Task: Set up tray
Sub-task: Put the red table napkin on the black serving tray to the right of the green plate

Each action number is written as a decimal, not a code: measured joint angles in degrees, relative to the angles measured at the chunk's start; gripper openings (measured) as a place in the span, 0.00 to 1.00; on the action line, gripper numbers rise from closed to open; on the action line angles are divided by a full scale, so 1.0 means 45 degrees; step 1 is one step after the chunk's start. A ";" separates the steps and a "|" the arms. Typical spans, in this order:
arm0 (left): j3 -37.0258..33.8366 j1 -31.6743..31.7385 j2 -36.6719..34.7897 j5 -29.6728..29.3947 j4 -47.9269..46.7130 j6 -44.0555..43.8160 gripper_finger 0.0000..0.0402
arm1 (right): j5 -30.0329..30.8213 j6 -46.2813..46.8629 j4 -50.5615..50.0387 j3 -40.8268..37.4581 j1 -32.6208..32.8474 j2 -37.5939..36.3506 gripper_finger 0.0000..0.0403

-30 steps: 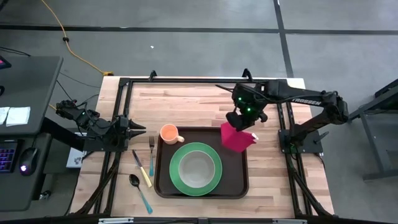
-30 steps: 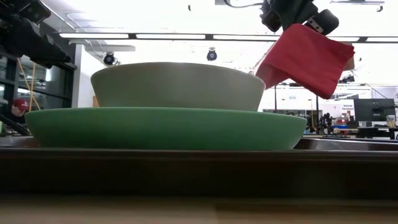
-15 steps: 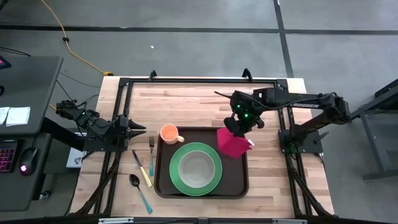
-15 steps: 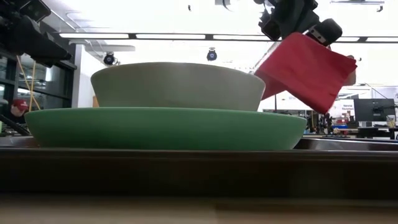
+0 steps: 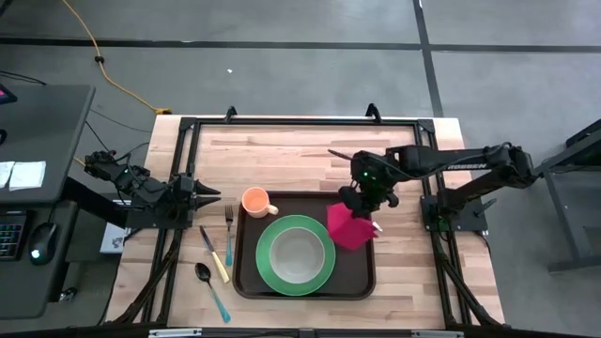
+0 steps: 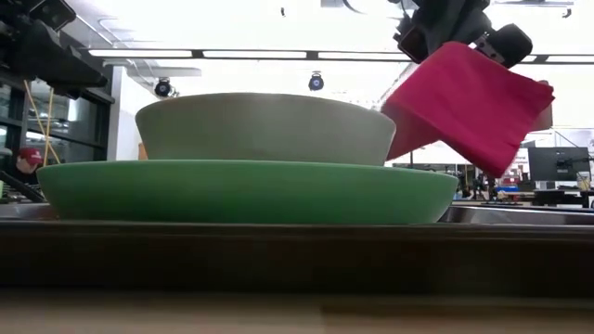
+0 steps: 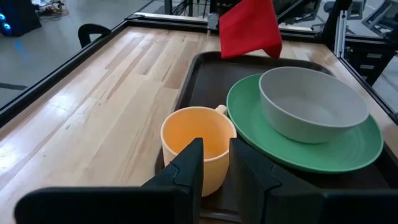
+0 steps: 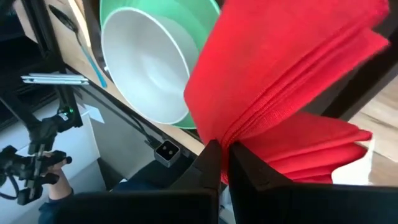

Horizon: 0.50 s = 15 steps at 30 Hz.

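From above, the tray [image 5: 362, 282] lay near the tabletop's front edge, the right claw [image 5: 362, 208] clamped shut on a red napkin [image 5: 349, 228] over its right end, likely to lay it beside the green plate [image 5: 266, 264]. At table height, the napkin hung clear of the bowl [image 6: 264, 128]. The left wrist view showed the left claw [image 7: 214, 163], partly open and empty, facing an orange cup [image 7: 193, 137].

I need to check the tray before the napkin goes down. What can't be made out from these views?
- Low view: the cup and cutlery are hidden behind the plate and bowl.
- High view: the tray floor under the napkin is covered.
- Right wrist view: the napkin blocks most of the tray.
- Left wrist view: the cup base sits behind the left tool.
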 joint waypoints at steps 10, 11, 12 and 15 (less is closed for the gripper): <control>0.0000 0.0000 0.0000 -0.0001 0.0055 0.0000 0.27 | 0.0607 0.0837 0.0204 0.0000 0.0910 0.0000 0.00; 0.0000 -0.0003 -0.0002 0.0004 0.0053 0.0000 0.27 | 0.0698 0.0919 0.0200 0.0000 0.0976 0.0000 0.00; 0.0000 0.0000 0.0000 -0.0001 0.0053 0.0000 0.27 | 0.0764 0.0965 0.0199 0.0000 0.1013 0.0000 0.00; 0.0000 -0.0005 0.0000 -0.0001 0.0053 0.0000 0.27 | 0.0853 0.0972 0.0199 0.0000 0.1060 0.0000 0.00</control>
